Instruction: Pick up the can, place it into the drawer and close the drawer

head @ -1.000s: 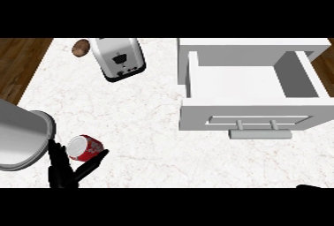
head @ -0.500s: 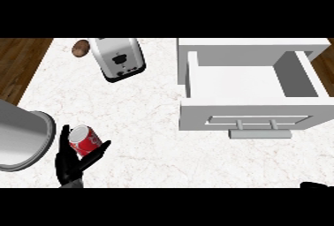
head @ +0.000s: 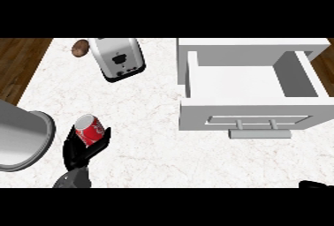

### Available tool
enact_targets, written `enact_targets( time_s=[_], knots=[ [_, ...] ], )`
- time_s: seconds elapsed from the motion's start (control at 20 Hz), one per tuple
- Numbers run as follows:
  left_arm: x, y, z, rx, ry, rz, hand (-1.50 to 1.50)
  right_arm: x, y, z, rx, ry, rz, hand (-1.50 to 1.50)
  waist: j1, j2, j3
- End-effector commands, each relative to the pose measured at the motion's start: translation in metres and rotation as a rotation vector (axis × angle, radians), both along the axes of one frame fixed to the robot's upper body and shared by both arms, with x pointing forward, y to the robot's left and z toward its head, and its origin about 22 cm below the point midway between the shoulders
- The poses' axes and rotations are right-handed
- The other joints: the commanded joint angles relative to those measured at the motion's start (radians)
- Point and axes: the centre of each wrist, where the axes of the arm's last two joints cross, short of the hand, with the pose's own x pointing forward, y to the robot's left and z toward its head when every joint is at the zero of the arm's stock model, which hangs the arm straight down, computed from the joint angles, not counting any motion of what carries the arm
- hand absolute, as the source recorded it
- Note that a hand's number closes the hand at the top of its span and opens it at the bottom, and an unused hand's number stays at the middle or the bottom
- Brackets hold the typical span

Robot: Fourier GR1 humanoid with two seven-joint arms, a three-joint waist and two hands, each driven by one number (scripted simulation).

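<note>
Two hands: only the left hand (head: 79, 149) shows clearly; the right hand (head: 316, 185) is a dark sliver at the lower right edge, far right of the can.
Can: red can (head: 89, 129) with white markings, tilted, its grey top end facing up and to the left, held above the white marbled counter (head: 143, 114).
Left hand fingers: curled round the lower part of the can, thumb on one side and fingers on the other, pinching it between them.
Right hand fingers: cannot tell, too little of it shows.
Left forearm: grey, coming up from the lower edge just below the can.
Drawer: white drawer (head: 251, 95), pulled open, well to the right of the can; inside looks bare, its front bears a bar handle (head: 260, 132) facing the lower edge.
Toaster: silver toaster (head: 117, 58) with a dark base, up from the can, near the counter's far edge.
Potato: brown round potato (head: 80, 48), up from the can, touching or just beside the toaster's left side.
Pot: large grey round pot (head: 20, 134), just left of the can, partly cut by the left edge.
Floor: dark wood floor (head: 16, 66), beyond the counter's left edge, up and left of the can.
</note>
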Motion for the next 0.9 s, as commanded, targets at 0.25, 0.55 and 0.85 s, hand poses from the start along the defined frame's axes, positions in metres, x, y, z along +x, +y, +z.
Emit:
enact_targets(
  time_s=[0.25, 0.55, 0.85],
  knots=[
    [0.058, -0.025, 0.032, 0.027, -0.047, -0.381, 1.5, 0.006, 0.006, 0.002, 0.004, -0.02, 0.012, -1.5, -0.023, 0.007, -0.001],
    [0.09, -0.056, 0.049, -0.012, -0.117, -0.484, 1.5, -0.011, 0.005, 0.002, -0.011, -0.006, 0.004, -1.5, -0.013, 0.002, -0.001],
    [0.126, -0.097, 0.1, 0.015, -0.099, -0.6, 1.5, 0.009, 0.002, 0.005, -0.014, -0.042, -0.034, -1.5, -0.001, 0.0, 0.0]
  ],
)
